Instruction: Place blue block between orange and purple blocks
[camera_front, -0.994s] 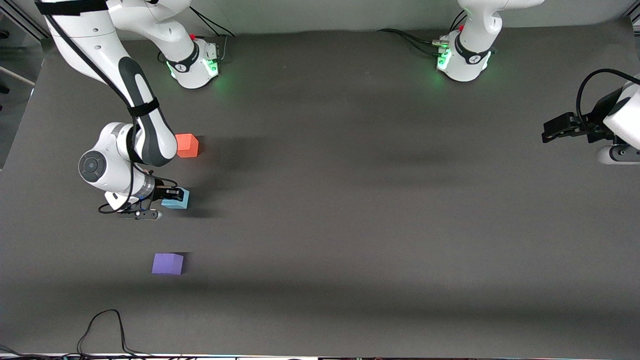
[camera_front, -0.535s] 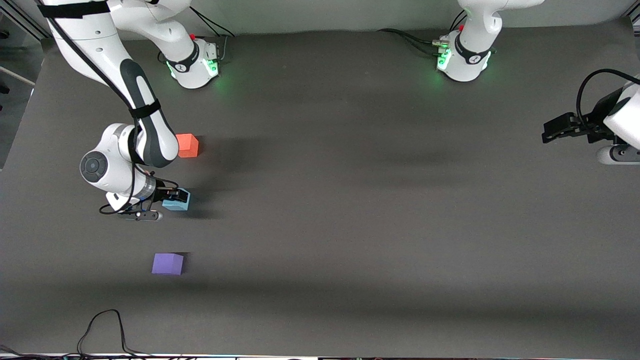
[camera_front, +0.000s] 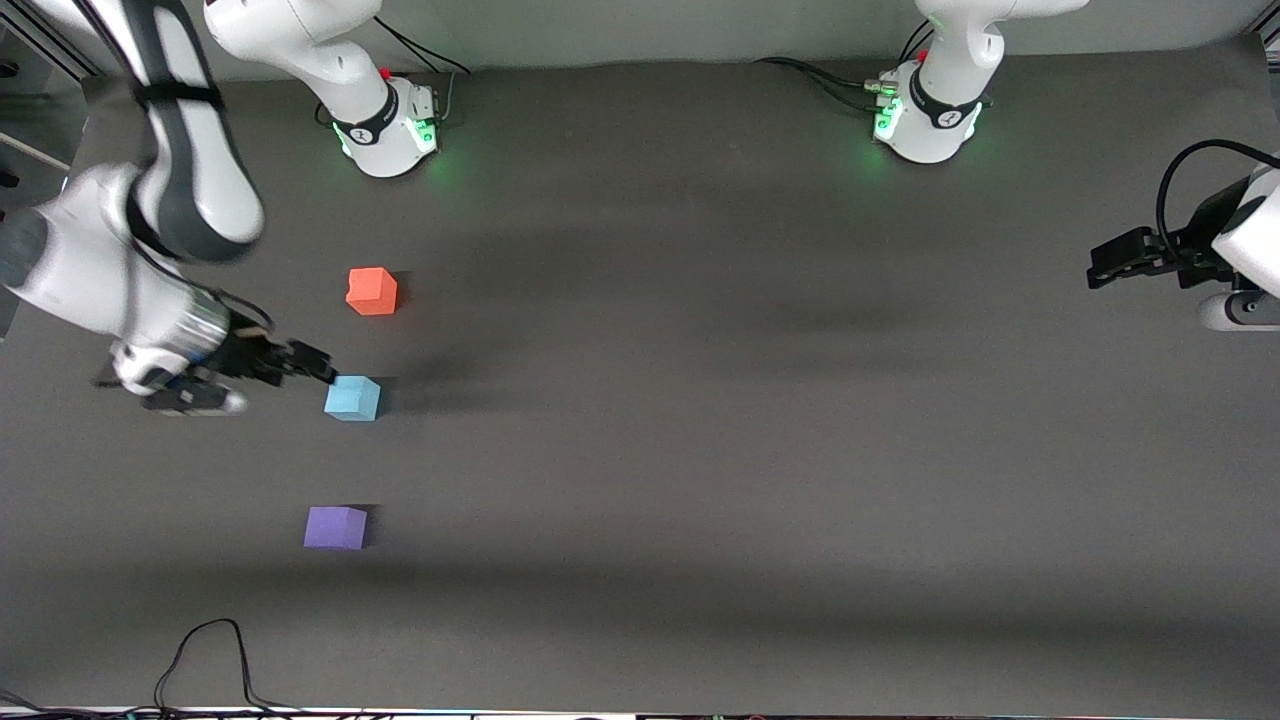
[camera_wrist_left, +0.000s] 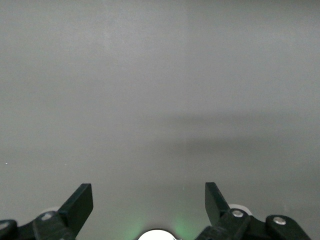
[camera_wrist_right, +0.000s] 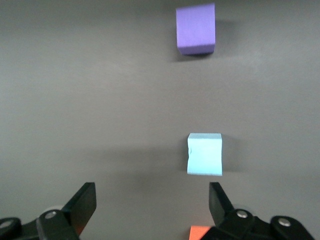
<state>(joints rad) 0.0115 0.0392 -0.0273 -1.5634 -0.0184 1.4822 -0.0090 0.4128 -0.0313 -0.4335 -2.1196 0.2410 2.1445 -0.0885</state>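
Observation:
The light blue block (camera_front: 352, 398) rests on the dark table between the orange block (camera_front: 372, 291), which is farther from the front camera, and the purple block (camera_front: 335, 527), which is nearer. My right gripper (camera_front: 300, 366) is open and empty, raised in the air beside the blue block, apart from it. The right wrist view shows the blue block (camera_wrist_right: 204, 154), the purple block (camera_wrist_right: 195, 28) and a corner of the orange block (camera_wrist_right: 200, 233) past the open fingers. My left gripper (camera_front: 1110, 262) is open and empty and waits at the left arm's end of the table.
The dark grey table mat (camera_front: 700, 400) bears only the three blocks. The two arm bases (camera_front: 385, 125) (camera_front: 928, 120) stand along the table's edge farthest from the front camera. A black cable (camera_front: 205, 650) lies at the edge nearest it.
My right gripper has let go of the blue block, lifted and drawn back toward the right arm's end. The blue block stays on the table. The left arm has not moved.

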